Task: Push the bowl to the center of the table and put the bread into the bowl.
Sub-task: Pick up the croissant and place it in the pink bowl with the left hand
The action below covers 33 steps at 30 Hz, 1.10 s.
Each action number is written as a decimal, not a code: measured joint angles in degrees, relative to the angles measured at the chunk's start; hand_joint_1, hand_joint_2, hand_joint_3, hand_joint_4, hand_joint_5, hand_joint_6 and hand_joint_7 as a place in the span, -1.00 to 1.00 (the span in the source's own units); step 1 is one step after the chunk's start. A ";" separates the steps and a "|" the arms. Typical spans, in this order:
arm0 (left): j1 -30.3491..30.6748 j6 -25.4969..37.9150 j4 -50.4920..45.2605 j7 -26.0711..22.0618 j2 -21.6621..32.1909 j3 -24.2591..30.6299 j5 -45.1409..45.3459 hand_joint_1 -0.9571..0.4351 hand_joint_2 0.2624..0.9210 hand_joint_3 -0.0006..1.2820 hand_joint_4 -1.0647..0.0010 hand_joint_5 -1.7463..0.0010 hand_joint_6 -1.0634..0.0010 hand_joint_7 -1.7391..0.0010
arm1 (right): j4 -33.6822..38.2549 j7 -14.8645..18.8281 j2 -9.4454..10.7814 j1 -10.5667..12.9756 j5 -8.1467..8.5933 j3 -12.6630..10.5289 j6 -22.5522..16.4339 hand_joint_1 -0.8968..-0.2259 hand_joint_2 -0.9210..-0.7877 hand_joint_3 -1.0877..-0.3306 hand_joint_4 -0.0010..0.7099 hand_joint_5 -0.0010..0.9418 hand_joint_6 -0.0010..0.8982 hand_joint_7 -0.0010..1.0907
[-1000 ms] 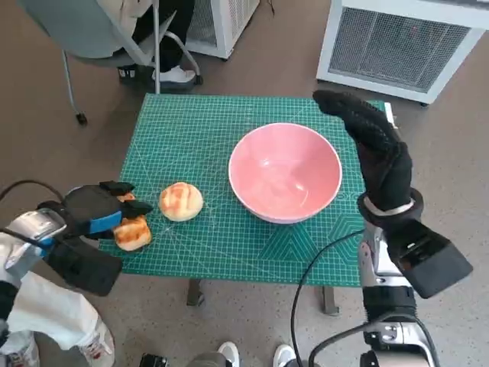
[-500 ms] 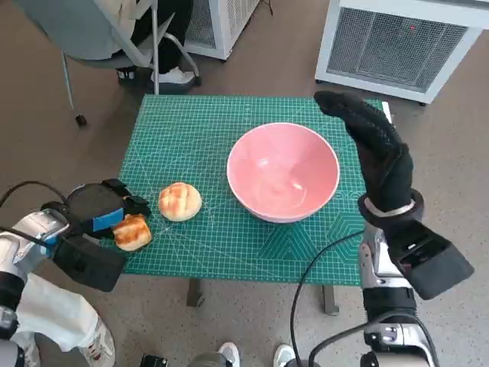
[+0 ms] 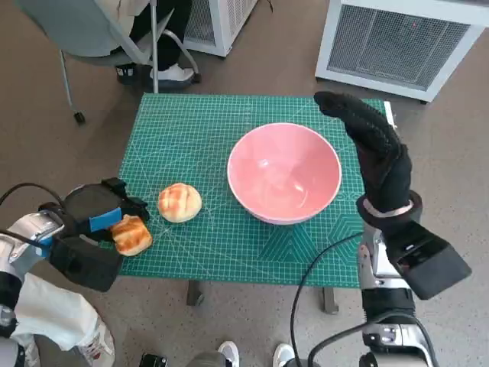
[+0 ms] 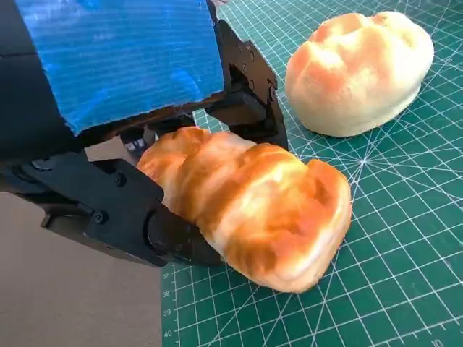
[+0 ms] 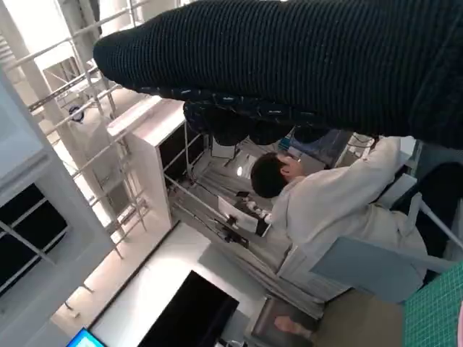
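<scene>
The pink bowl (image 3: 284, 172) stands empty on the green mat (image 3: 191, 130), right of the middle. My right hand (image 3: 374, 149) stands flat with its fingers stretched out, high above the table, clear of the bowl. The glove (image 5: 289, 65) holds nothing. A golden-brown bread (image 3: 131, 235) lies at the mat's front left edge, and my left hand (image 3: 92, 210) grips it, with black fingers (image 4: 246, 108) on both sides of the bread (image 4: 246, 206). A pale round bun (image 3: 180, 202) sits just to its right, apart from the bun (image 4: 358, 72) side of the fingers.
A grey chair (image 3: 92, 30) and a person's shoes (image 3: 176, 74) are behind the table's far left corner. White grilled units (image 3: 397, 38) stand at the back right. A black cable (image 3: 313, 267) hangs by my right forearm. A person (image 5: 325, 210) sits in the right wrist view.
The bowl has not moved. My left hand's fingers have settled around the brown bread, which has hardly moved.
</scene>
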 measured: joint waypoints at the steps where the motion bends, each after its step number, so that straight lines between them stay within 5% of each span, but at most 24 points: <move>1: 0.20 -0.59 -0.33 -0.35 0.23 0.52 -0.75 0.38 1.00 -0.86 -0.01 -0.71 -0.48 0.06 | 0.00 -0.02 0.00 0.06 -0.02 0.00 -0.02 -0.05 -1.00 -0.26 -0.15 -0.82 -1.00 0.42; 5: 0.77 -2.83 -2.33 -1.76 1.46 3.29 -4.56 0.38 1.00 -0.88 -0.05 -0.67 -0.48 0.05 | 0.00 -0.02 -0.02 0.19 0.00 0.01 -0.03 -0.06 -1.00 -0.26 -0.16 -0.81 -1.00 0.41; 11: 1.10 -4.17 -8.78 -4.63 3.53 10.21 -14.02 0.37 1.00 -0.88 -0.10 -0.38 -0.34 -0.31 | 0.03 -0.01 -0.09 0.22 0.13 -0.10 -0.05 -0.07 -1.00 -0.26 -0.16 -0.80 -1.00 0.41; 18: 0.34 -2.23 -18.90 -6.15 2.80 17.58 -24.00 0.37 1.00 -0.86 -0.11 -0.32 -0.28 -0.41 | 0.71 0.16 -0.27 0.20 0.34 -0.61 -0.37 -0.07 -1.00 -0.24 -0.17 -0.78 -1.00 0.41; 25: -3.48 2.63 -25.84 -6.23 -4.12 19.01 -25.20 0.37 1.00 -0.85 -0.11 -0.34 -0.25 -0.40 | 1.43 0.61 -0.39 0.06 0.72 -0.84 -0.49 -0.05 -1.00 -0.24 -0.18 -0.77 -1.00 0.42; 33: -11.23 5.13 -26.09 -7.64 -13.53 14.68 -21.21 0.37 1.00 -0.91 -0.18 -0.30 -0.33 -0.34 | 1.87 0.69 -0.28 -0.33 0.71 -0.89 -0.75 -0.03 -1.00 -0.24 -0.19 -0.76 -1.00 0.43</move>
